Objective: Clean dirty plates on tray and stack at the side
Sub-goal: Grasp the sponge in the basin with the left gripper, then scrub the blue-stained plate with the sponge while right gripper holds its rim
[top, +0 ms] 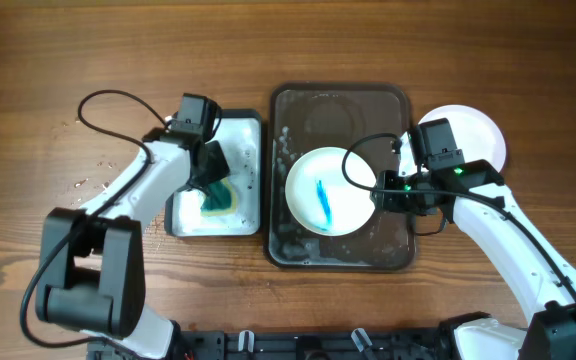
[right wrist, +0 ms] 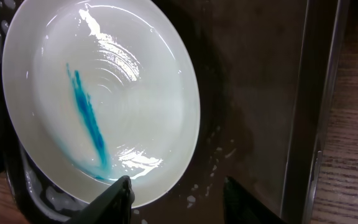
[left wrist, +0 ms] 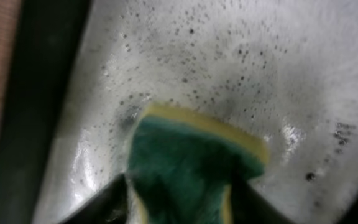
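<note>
A white plate [top: 328, 190] with a blue streak lies on the dark tray [top: 388, 255]; it also fills the right wrist view [right wrist: 104, 93]. My right gripper [top: 380, 192] is open at the plate's right rim, one finger over the rim and one over bare tray [right wrist: 176, 193]. A clean white plate [top: 478, 135] sits on the table right of the tray. My left gripper [top: 211, 172] is part open around a green and yellow sponge [top: 218, 197] over the soapy white basin [top: 243, 135]; the sponge shows between its fingers in the left wrist view [left wrist: 185, 168].
The tray floor [right wrist: 253, 93] is wet with soap flecks. Water drops lie on the wooden table [top: 83, 185] left of the basin. Cables loop over both arms.
</note>
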Robot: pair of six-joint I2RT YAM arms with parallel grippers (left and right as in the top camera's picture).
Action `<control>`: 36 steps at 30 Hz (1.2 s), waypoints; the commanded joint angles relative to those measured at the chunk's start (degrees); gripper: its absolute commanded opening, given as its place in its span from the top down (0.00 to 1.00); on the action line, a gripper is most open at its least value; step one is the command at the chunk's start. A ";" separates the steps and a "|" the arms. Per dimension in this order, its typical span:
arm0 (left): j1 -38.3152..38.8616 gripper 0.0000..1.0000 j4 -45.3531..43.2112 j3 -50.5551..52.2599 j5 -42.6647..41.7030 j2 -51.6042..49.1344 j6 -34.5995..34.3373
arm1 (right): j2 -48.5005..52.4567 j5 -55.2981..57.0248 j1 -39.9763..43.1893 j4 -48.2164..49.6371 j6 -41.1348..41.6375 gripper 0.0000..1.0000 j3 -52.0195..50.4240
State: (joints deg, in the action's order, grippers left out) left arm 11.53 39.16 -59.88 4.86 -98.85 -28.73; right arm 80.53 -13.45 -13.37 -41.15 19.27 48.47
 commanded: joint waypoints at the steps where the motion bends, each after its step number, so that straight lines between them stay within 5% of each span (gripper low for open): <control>1: -0.83 0.15 4.22 -3.65 0.31 6.16 0.02 | -0.39 -0.02 0.09 0.20 0.39 0.52 1.11; 4: -0.72 0.47 7.85 -2.82 -5.38 6.71 0.00 | -0.39 0.15 0.09 0.22 0.39 0.52 1.11; 9: 0.31 0.61 -2.10 8.44 -5.44 3.50 -0.37 | -0.39 0.15 0.09 0.17 0.39 0.52 1.11; 12: 0.31 0.94 -5.40 10.97 -5.44 1.49 -0.42 | -0.33 3.28 0.09 0.57 0.31 0.43 1.11; 22: 0.02 0.96 10.40 -10.14 -7.26 8.96 0.04 | -0.28 -4.20 5.46 1.81 -4.61 0.42 1.11; 32: 2.58 0.96 11.39 -10.97 -7.30 11.21 1.55 | 4.37 -7.19 6.25 2.12 -8.98 0.43 0.57; 36: 2.67 0.96 11.56 -10.97 -7.39 11.21 1.62 | 9.84 -7.98 6.25 4.24 -8.57 0.51 0.57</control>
State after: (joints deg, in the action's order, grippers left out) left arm 13.98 50.68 -70.48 -1.63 -87.61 -28.32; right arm 86.46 -19.49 -7.07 -37.87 11.49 48.47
